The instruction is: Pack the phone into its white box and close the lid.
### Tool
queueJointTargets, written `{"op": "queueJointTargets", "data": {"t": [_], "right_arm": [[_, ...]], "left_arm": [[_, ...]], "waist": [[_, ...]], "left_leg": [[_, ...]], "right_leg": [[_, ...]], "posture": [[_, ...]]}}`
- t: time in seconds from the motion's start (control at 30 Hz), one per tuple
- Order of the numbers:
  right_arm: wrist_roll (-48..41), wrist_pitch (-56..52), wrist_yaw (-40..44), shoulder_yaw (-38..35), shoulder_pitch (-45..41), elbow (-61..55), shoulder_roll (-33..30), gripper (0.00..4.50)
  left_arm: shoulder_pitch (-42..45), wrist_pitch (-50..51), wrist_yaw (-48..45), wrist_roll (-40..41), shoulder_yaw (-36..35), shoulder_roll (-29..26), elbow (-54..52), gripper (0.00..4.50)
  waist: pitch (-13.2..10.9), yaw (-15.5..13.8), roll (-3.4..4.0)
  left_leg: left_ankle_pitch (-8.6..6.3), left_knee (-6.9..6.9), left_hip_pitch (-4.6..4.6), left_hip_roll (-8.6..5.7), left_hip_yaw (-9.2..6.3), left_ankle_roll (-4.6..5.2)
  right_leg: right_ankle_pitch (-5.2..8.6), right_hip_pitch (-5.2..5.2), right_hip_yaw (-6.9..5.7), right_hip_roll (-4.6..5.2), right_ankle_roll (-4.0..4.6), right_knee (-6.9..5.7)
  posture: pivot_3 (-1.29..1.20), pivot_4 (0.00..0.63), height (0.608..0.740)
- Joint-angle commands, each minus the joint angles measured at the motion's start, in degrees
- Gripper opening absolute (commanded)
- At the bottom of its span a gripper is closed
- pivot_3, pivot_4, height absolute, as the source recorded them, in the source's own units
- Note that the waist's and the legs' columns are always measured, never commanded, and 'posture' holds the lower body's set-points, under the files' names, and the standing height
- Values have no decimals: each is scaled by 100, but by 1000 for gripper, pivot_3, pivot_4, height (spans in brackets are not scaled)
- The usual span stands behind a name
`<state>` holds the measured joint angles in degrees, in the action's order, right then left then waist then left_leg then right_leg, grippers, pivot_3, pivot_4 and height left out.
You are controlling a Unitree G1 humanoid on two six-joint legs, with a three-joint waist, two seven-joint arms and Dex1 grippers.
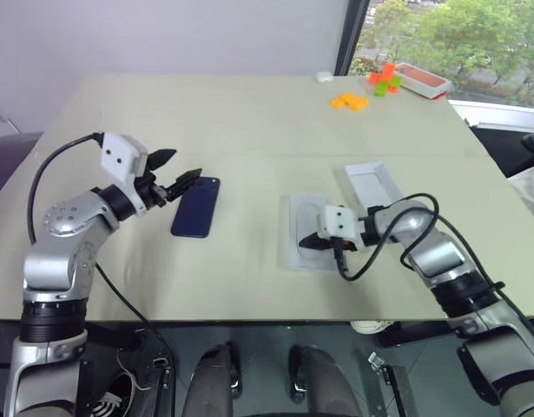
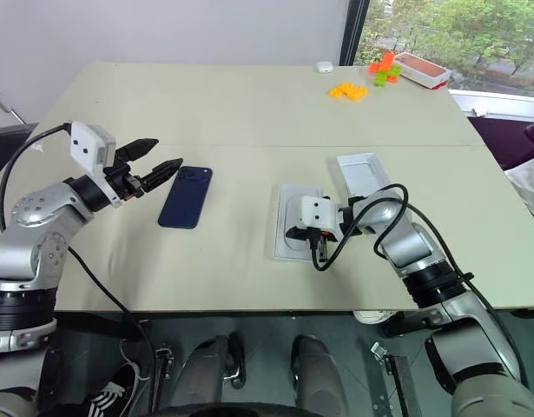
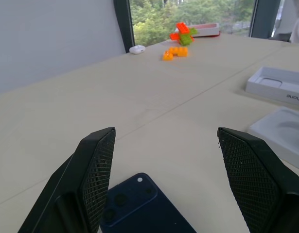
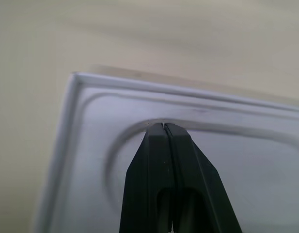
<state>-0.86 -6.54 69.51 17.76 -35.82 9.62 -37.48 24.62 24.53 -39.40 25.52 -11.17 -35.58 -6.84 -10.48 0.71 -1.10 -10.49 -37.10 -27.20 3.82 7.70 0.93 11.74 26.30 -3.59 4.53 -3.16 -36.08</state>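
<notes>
Left gripper (image 1: 181, 180) hovers with black fingers spread wide, empty, just over the camera end of the dark navy-blue glossy phone (image 1: 196, 207), which lies flat on the beige table (image 1: 249, 113) toward its left edge. Right gripper (image 2: 294, 234), fingers pressed together, holds nothing and tips down onto the flat white insert with its oval recess (image 2: 294, 221), mid-table near the front edge. Just beyond sits the shallow white box (image 1: 372, 185).

A beige table (image 1: 249, 113) stands against a pale wall (image 1: 162, 35), beside a window (image 1: 449, 35) onto green trees.
</notes>
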Motion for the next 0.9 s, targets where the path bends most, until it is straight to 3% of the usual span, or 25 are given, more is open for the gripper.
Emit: {"op": "queueJointTargets", "data": {"t": [0.03, 0.13, 0.33, 0.6, 0.77, 0.9], "right_arm": [[307, 450, -460, -192, -441, 551, -15, 25], [802, 853, -1075, -85, -777, 1223, 56, 25], [1287, 1482, -1398, 135, -949, 1871, 184, 25], [924, 1518, -471, 221, -515, 1328, 126, 25], [1027, 1492, -772, 89, -583, 1329, 214, 25], [356, 848, -150, -123, -410, 765, 114, 25]], "left_arm": [[106, -112, 50, -21, -87, -16, -83, 3542], [107, -90, 92, -20, -67, 16, -110, 3542], [98, -69, 127, -6, -32, 46, -162, 3542], [111, -88, 123, -41, -61, 14, -126, 3542], [106, -66, 165, -60, -38, 58, -154, 3542], [90, -58, 131, -45, -53, 47, -156, 3542]], "waist": [[0, 9, 0], [0, 15, 0], [0, 19, 0], [0, 13, 0], [1, 32, 0], [1, 22, 0]], "left_leg": [[0, 0, -1, 0, 1, 0], [1, -1, -2, -4, 3, 0], [5, 0, -1, -3, 10, -3], [7, -2, 7, -3, 15, -5], [6, -3, 12, -2, 9, -7], [7, -2, 11, -1, 2, -7]], "right_leg": [[0, 2, 0, 0, 0, 0], [0, 2, 1, -1, 0, 0], [0, 1, 0, -10, -5, -1], [0, -11, 0, -11, -5, -6], [-1, -14, 0, -10, -3, -8], [-2, -8, 0, -10, -2, -12]], "posture": [[0, 150, 740], [0, 150, 740], [0, 150, 740], [0, 150, 740], [0, 150, 740], [0, 150, 740]]}}
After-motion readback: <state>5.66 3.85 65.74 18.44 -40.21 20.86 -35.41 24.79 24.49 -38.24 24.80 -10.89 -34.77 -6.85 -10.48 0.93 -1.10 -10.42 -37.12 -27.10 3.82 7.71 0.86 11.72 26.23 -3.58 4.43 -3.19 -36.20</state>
